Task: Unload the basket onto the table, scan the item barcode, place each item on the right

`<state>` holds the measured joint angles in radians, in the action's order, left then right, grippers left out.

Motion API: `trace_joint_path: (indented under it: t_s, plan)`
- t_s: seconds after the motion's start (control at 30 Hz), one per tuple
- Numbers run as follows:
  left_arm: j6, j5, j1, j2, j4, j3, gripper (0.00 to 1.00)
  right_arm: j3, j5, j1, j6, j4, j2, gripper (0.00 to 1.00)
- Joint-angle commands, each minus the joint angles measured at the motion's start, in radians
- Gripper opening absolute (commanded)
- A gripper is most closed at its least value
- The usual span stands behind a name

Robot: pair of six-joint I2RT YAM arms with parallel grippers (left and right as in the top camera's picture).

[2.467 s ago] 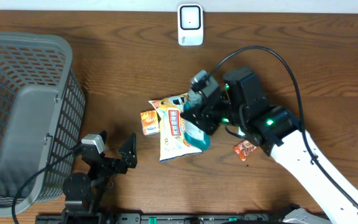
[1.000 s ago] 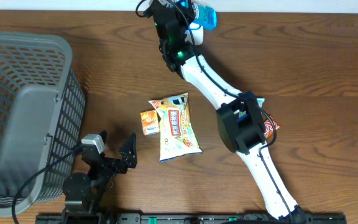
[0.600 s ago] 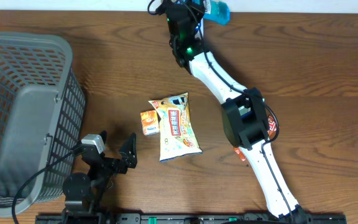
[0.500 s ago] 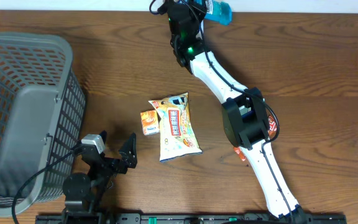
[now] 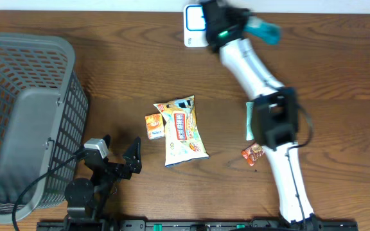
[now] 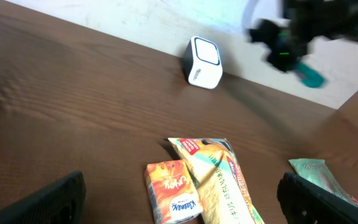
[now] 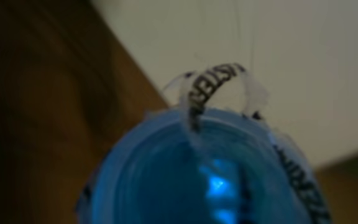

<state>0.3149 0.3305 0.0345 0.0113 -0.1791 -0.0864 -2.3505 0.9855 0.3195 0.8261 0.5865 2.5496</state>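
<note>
Right gripper (image 5: 248,23) hangs over the far edge of the table (image 5: 339,77), jaws narrowed around the blue container (image 5: 265,31), which projects rightward, near the white scanner (image 5: 196,25). Bare wood separates the scanner from the snack packet (image 5: 184,128). Left gripper (image 5: 116,150) stands wide beside the basket (image 5: 18,96).

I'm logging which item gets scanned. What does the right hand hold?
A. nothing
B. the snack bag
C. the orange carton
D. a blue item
D: the right hand grips a blue item near the scanner, while the carton and snack bag lie far from it.
</note>
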Motion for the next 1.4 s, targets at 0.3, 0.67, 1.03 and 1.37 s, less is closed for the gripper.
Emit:
trace_joint_path:
  t_s: [0.3, 0.67, 1.03, 1.37]
  plan:
    - [0.005, -0.006, 0.003, 0.001, -0.007, 0.013, 0.98, 0.101, -0.113, -0.450, -0.471, 0.315, -0.103, 0.01]
    - [0.005, -0.006, 0.003, 0.001, -0.007, 0.013, 0.98, 0.312, -0.199, -0.783, -0.402, 0.155, -0.103, 0.01]
    - [0.005, -0.006, 0.003, 0.001, -0.007, 0.013, 0.98, 0.351, -0.270, -0.961, -0.562, 0.140, -0.104, 0.39]
    - [0.005, -0.006, 0.003, 0.001, -0.007, 0.013, 0.98, 0.312, -0.484, -0.895, -0.658, 0.258, -0.132, 0.99]
